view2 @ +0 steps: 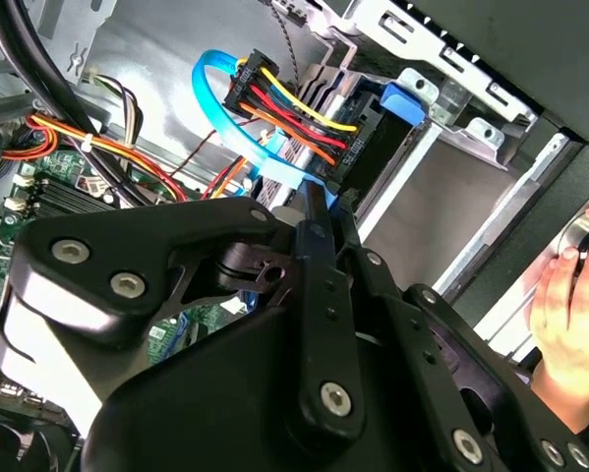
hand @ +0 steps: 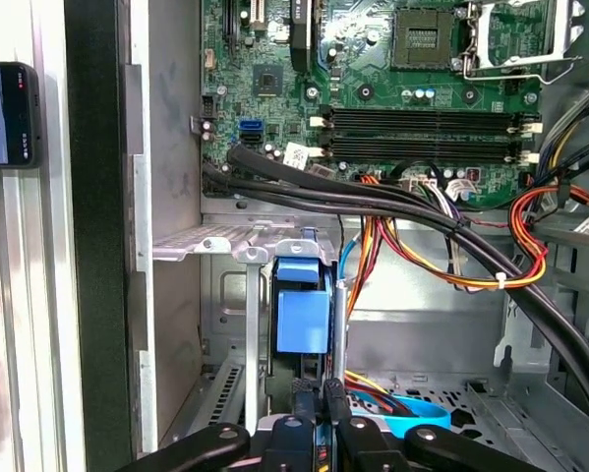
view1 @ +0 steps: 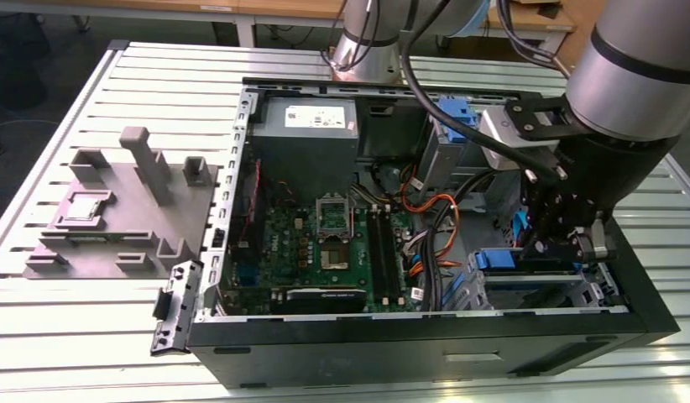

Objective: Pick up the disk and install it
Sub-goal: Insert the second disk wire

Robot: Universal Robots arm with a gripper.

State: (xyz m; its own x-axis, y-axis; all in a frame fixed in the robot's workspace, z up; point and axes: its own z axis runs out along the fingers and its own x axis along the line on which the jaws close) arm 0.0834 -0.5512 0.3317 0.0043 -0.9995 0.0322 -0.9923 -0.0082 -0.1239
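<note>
Evidently this is the install step: the gripper point(hand: 319, 418), fingers pinched nearly shut on the disk's point(hand: 303, 317) blue edge, has it standing in the bay point(hand: 237, 248) just ahead, and further seating calls for a straight, square push.

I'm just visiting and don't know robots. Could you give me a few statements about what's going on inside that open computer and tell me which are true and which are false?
1. The gripper is down inside the open computer case. True.
2. The gripper hovers over the grey holder beside the case. False: it is inside the case, on the exterior view's right.
3. The blue-framed disk sits in the metal bay, just past the fingertips. True.
4. The computer's side cover is closed. False: the green circuit board is exposed.
5. A person's hand shows outside the case in the second wrist view. True.
</note>
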